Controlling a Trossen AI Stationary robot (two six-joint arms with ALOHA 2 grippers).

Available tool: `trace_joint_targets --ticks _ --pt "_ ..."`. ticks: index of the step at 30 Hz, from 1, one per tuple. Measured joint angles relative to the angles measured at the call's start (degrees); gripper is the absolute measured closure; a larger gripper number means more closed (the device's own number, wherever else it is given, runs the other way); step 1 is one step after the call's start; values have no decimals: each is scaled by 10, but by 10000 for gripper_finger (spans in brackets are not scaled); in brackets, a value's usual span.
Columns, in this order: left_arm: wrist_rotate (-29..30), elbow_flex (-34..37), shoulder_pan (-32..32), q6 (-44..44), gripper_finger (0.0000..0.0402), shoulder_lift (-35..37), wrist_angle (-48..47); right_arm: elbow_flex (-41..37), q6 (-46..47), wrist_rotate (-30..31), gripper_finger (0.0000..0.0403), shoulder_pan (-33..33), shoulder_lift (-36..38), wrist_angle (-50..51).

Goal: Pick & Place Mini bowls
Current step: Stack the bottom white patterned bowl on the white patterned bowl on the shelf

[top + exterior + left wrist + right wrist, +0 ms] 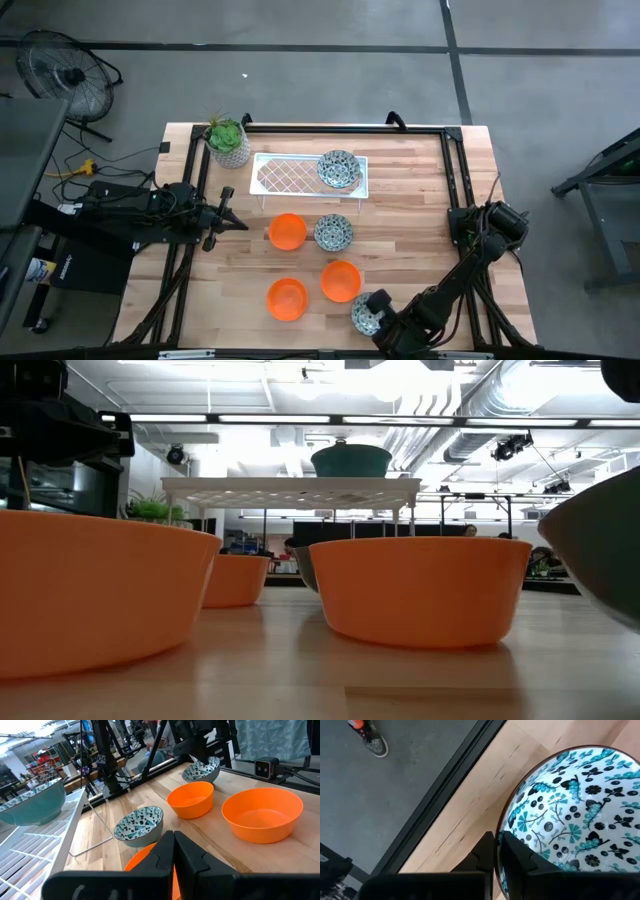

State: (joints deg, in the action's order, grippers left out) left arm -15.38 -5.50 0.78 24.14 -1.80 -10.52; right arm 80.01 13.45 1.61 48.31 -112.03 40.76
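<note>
Three orange mini bowls [287, 232] [340, 281] [287, 299] stand on the wooden table. One patterned bowl [333, 233] stands beside the far orange one, and another [339, 169] sits on top of the white rack [300, 176]. The third patterned bowl [367, 313] is at the table's near edge, with my right gripper [382, 318] shut on it. My left gripper [240, 223] is shut and touches nothing, just left of the far orange bowl [137, 862]. In the low view the held bowl [600, 550] looms dark at the right. My right gripper [496, 847] is shut on the rim [505, 822] of the patterned bowl, one finger [517, 857] inside the bowl and one outside. The fingers come from the table's near right side. The bowl's mouth faces up. Whether its base is on the table, I cannot tell.
A green plant in a white pot [227, 140] stands at the table's far left corner beside the rack. The table's near edge [445, 807] runs close by the held bowl, with floor and a person's shoe [372, 742] beyond. Bare wood lies right of the bowls [420, 230].
</note>
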Motion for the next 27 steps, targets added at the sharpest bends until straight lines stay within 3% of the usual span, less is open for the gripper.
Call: trace_joint_targets --ticks 5,17,27 --pt "0 0 0 0 401 0 0 5 8 8 393 0 0 17" --pt "0 0 0 0 401 0 0 70 15 35 402 1 -4 178" --pt "0 0 0 0 401 0 0 79 49 72 402 1 -4 199"
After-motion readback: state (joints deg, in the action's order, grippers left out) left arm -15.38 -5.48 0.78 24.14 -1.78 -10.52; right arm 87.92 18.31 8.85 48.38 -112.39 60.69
